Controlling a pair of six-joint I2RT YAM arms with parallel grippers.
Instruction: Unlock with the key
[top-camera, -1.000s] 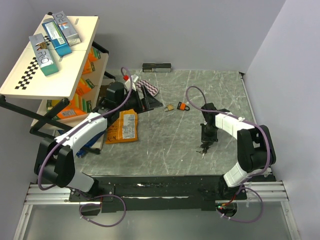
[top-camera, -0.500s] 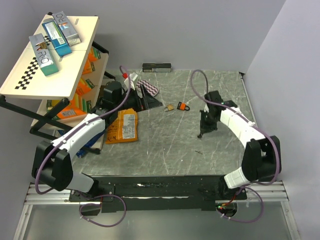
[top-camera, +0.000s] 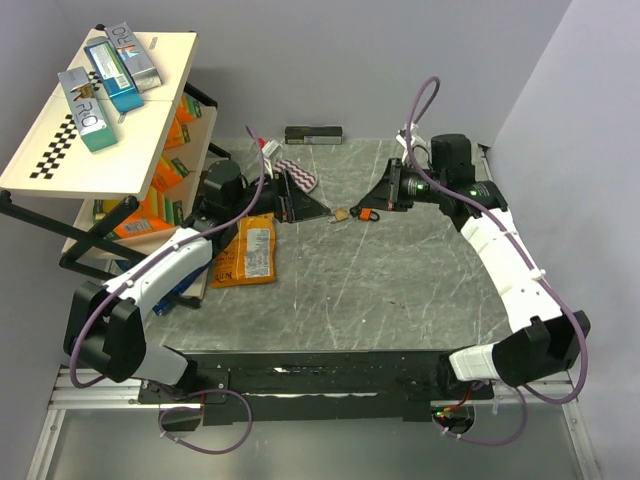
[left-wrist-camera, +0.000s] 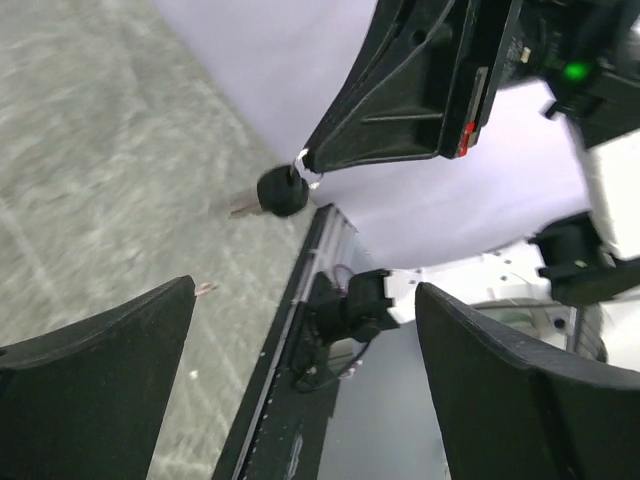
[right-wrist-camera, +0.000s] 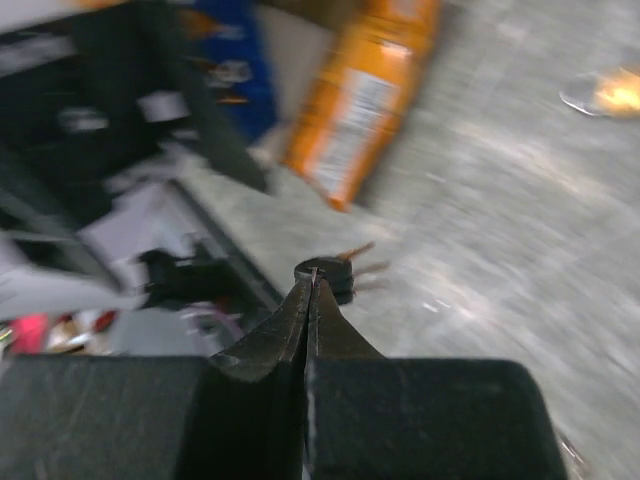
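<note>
The tabletop (top-camera: 400, 290) is grey, with pale streaks like marble. The key (left-wrist-camera: 282, 192) has a black head and a brownish blade. The right gripper (left-wrist-camera: 305, 162) is black also, with one small red mark on its side.

The brass padlock (top-camera: 341, 214) is dull yellow. The second padlock (top-camera: 367, 212) is orange-red. The pouch (top-camera: 247, 252) is orange with a white label. The cloth (top-camera: 298, 176) has stripes of pink, white and a dark colour.

The shelf (top-camera: 130, 140) is cream on top, with a black-and-white checked strip along one edge. The boxes (top-camera: 88, 110) on it are teal, blue and grey.

The arms (top-camera: 510, 265) are white with black joints. The cables (top-camera: 420, 100) are purple. The walls (top-camera: 400, 60) are pale lilac-grey.
</note>
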